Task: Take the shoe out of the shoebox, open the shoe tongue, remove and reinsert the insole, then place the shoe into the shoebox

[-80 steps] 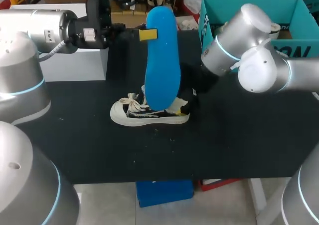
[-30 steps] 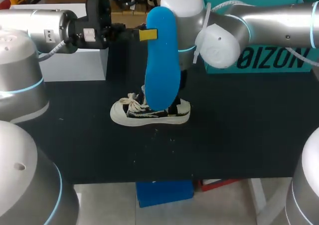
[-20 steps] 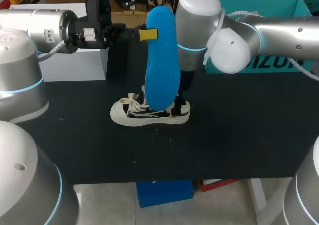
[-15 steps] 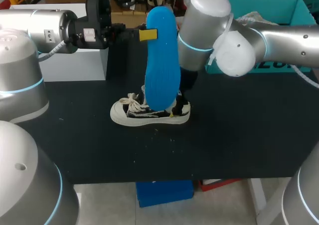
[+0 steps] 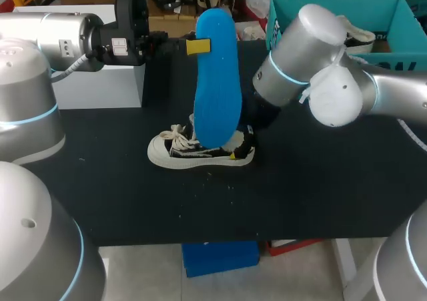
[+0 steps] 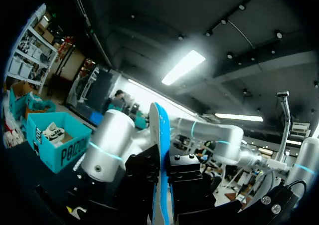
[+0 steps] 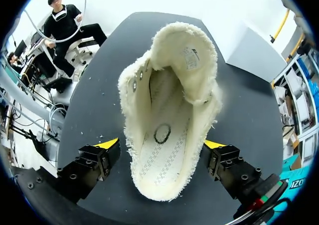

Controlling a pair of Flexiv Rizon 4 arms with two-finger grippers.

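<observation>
A black-and-white sneaker with white laces stands on the black table, toe to the left. My left gripper is shut on the blue insole, holding it upright above the shoe; in the left wrist view the insole's edge runs between its fingers. My right gripper is down at the shoe's heel. In the right wrist view the gripper stands open, one yellow tip on either side of the heel, and I look into the shoe's fleecy opening.
The teal shoebox stands at the back right with a second shoe inside. A white box sits at the back left under my left arm. My right arm's elbow hangs above the table right of the shoe.
My right arm's elbow has swung from behind the insole out to the right, uncovering the shoebox. Its gripper stayed low at the shoe's heel. The left arm and insole have not moved.
</observation>
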